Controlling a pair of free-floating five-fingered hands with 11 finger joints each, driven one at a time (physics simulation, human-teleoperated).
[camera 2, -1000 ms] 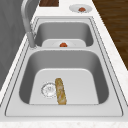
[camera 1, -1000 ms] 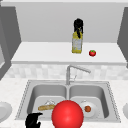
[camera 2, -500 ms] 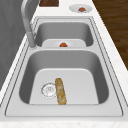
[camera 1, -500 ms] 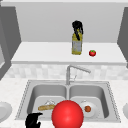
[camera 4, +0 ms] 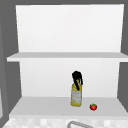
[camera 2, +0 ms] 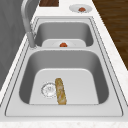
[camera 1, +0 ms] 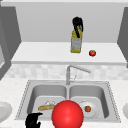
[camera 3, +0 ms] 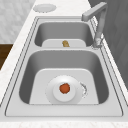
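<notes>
Right robot hand (camera 1: 77, 26) wrapped round top of bottle (camera 1: 76, 43) (upright on shelf (camera 1: 42, 53)), tomato (camera 1: 92, 53) just beside; left robot hand (camera 1: 33, 121) curled

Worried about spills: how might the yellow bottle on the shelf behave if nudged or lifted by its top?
The bottle stands tall and narrow, so a sideways nudge would probably tip it. The right hand curls round its top, which likely steadies it. If it fell, it might roll toward the tomato beside it.

Sink (camera 2: 15, 82) brushed matt metal; faucet (camera 1: 72, 71) same; counter (camera 2: 113, 62) speckled stone; bottle (camera 1: 76, 42) glossy yellow glass.
</notes>
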